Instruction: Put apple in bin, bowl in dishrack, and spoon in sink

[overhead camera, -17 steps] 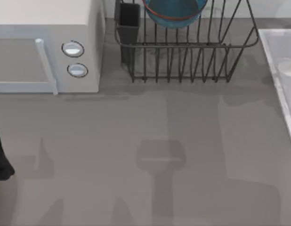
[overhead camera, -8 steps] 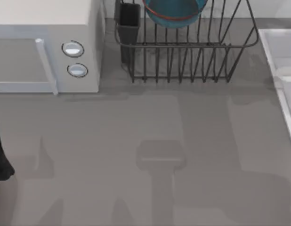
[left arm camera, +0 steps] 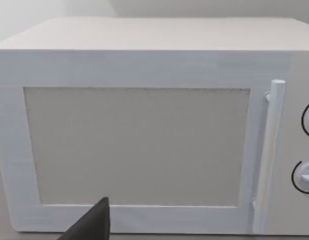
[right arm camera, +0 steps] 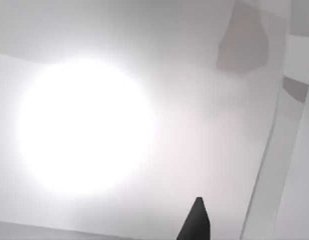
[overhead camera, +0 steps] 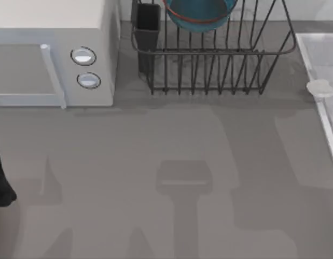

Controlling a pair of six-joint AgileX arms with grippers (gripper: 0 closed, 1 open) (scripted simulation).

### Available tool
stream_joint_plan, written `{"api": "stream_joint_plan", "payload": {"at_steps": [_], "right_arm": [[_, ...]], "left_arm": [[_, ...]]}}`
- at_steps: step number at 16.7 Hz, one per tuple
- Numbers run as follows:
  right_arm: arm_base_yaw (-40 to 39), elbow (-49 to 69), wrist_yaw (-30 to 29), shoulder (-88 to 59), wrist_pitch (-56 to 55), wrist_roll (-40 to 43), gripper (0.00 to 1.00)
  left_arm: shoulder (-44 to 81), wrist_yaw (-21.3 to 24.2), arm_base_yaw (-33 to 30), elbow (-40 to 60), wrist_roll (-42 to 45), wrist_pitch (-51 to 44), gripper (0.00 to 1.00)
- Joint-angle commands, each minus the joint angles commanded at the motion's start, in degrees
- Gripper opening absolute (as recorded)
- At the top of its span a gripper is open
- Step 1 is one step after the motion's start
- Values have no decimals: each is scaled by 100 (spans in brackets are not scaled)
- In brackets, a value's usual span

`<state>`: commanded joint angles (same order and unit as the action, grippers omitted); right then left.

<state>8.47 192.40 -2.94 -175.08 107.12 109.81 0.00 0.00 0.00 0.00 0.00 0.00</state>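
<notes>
The tabletop [overhead camera: 172, 178] carries a white microwave [overhead camera: 53, 54] at its far left corner, the dishrack [overhead camera: 215, 59] at the far edge, and the sink [overhead camera: 325, 65] along the right edge. The bowl [overhead camera: 199, 13] already sits inside the dishrack beside the black utensil cup [overhead camera: 147, 24]. A small pale object [overhead camera: 320, 88], possibly the spoon, lies at the sink's rim, so I judge the spoon step is in hand; next, it must drop into the basin. The left arm [overhead camera: 0, 178] is parked at the left edge, facing the microwave. Whether either end effector is spread or pressed together, I cannot tell.
</notes>
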Motion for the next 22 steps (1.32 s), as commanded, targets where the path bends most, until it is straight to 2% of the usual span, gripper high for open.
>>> {"api": "stream_joint_plan", "payload": {"at_steps": [3, 16, 22], "right_arm": [[0, 0, 0, 0, 0, 0, 0], [0, 0, 0, 0, 0, 0, 98], [0, 0, 0, 0, 0, 0, 100]], "left_arm": [[0, 0, 0, 0, 0, 0, 100], [0, 0, 0, 0, 0, 0, 100], [0, 0, 0, 0, 0, 0, 100]]}}
